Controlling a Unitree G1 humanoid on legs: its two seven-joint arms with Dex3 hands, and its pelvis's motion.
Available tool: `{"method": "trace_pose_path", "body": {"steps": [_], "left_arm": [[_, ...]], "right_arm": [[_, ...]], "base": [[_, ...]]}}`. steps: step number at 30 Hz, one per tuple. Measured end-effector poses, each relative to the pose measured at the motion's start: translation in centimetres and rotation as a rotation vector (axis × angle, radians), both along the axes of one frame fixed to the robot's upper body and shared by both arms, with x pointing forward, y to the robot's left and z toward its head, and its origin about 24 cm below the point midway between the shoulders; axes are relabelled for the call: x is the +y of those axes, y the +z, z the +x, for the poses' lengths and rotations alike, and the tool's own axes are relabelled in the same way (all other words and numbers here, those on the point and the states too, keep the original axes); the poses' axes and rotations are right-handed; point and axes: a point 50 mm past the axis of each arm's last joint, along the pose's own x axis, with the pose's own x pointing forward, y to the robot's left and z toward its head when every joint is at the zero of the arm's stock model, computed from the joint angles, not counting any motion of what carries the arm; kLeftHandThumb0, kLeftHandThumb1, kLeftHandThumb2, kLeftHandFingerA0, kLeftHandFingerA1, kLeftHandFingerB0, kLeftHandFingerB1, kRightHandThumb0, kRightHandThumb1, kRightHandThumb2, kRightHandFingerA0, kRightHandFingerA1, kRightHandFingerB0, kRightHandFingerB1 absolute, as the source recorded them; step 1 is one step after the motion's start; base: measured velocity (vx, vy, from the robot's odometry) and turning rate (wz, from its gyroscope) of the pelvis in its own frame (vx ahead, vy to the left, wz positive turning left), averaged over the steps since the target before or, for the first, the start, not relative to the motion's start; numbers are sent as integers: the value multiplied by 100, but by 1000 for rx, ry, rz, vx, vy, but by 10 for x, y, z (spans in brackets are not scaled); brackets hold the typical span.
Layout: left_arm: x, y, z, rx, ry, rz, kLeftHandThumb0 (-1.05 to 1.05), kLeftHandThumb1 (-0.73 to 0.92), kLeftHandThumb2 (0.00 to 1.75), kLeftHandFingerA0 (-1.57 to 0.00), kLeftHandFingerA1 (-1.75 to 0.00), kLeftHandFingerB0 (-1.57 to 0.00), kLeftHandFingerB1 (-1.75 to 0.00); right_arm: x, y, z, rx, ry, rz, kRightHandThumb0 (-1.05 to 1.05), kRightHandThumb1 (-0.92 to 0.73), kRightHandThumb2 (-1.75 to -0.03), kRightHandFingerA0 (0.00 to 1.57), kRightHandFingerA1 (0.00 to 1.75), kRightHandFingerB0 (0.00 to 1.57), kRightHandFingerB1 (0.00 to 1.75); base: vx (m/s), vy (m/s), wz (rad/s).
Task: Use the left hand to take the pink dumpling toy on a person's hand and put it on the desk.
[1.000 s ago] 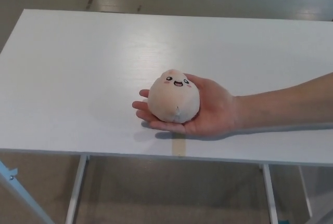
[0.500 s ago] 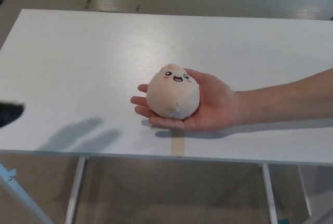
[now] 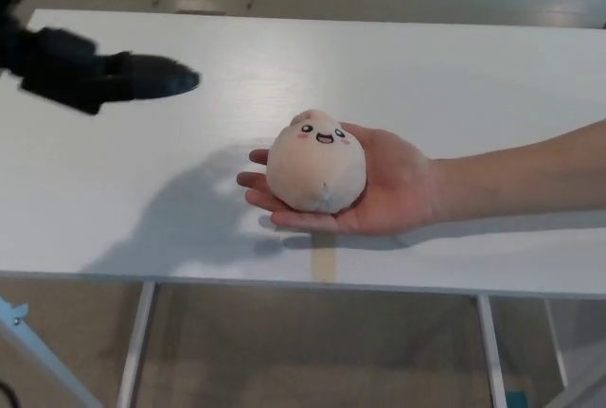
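Toy waits on a person's palm

The toy (image 3: 316,163) sits on a person's hand (image 3: 379,190) above the counter (image 3: 426,77). The blurry left hand (image 3: 90,75) hovers far left; I cannot tell about its fingers.

Dumpling toy (image 3: 316,163) on person's palm (image 3: 390,186) — left hand (image 3: 90,74) well left.

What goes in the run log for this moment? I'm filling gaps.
stage: approach | left hand: above desk, apart from toy | dumpling toy: on person's palm | right hand: not in view
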Motion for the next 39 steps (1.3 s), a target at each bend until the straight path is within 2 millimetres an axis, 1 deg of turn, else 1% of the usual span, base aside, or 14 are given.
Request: {"method": "trace_pose_path", "body": {"steps": [5,7,10,11,12,13,15,16,21,22,28,32,33,39], "left_arm": [[-17,-2,20,41,24,98,-67,39,71,-22,-40,-14,-35],[-19,-3,23,47,30,112,-68,39,71,-20,-39,-15,-36],[-31,-9,36,83,45,176,-69,39,71,-19,-38,-15,-36],[-34,-10,38,89,48,190,-66,45,55,-24,-31,-18,-29],[-34,-10,38,89,48,190,-31,16,81,-7,-50,-6,-50],[-42,-18,48,120,64,240,-31,16,81,-7,-50,-6,-50],[-46,-23,52,138,70,265,-31,16,81,-6,-50,-6,-50],[-51,-31,58,162,81,299,-31,16,81,-6,-50,-6,-50],[-61,-53,69,227,110,396,-31,17,81,-6,-50,-6,-49],[-63,-56,71,235,116,416,-64,45,55,-21,-30,-17,-28],[-79,-83,81,301,148,556,-65,45,55,-20,-30,-19,-28],[-89,-92,86,315,167,620,-66,46,55,-20,-30,-20,-28],[-90,-93,87,316,170,627,-31,16,81,-6,-50,-5,-49],[-102,-101,92,332,204,677,-31,17,81,-5,-50,-5,-49]], "right_arm": [[0,0,1,-3,1,0,-20,-68,-60,71,48,53,42],[0,1,2,-5,2,0,-20,-68,-60,70,48,52,42],[0,2,5,-11,4,0,-20,-68,-60,70,48,53,42],[0,2,5,-12,4,0,-20,-68,-60,71,48,53,42],[0,2,5,-12,4,0,-20,-68,-60,70,48,52,42],[1,2,6,-14,4,0,-20,-68,-60,70,48,52,42],[1,2,6,-15,5,1,-20,-68,-60,69,47,51,41],[1,2,7,-17,5,1,-20,-68,-60,69,47,51,41],[1,3,8,-19,5,3,-21,-69,-60,68,47,52,42],[1,3,8,-18,4,3,-21,-69,-60,68,47,52,42],[1,3,9,-22,4,7,-21,-69,-60,68,47,51,41],[1,4,10,-25,6,8,-20,-69,-60,68,47,52,42],[1,4,10,-26,7,9,-20,-69,-60,69,48,54,43],[1,4,12,-30,11,13,-20,-69,-60,69,48,53,43]], "base": [[0,0,0],[0,0,0],[0,0,0],[0,0,0],[0,0,0],[0,0,0],[0,0,0],[0,0,0],[0,0,0],[0,0,0],[0,0,0],[0,0,0],[0,0,0],[0,0,0]]}}
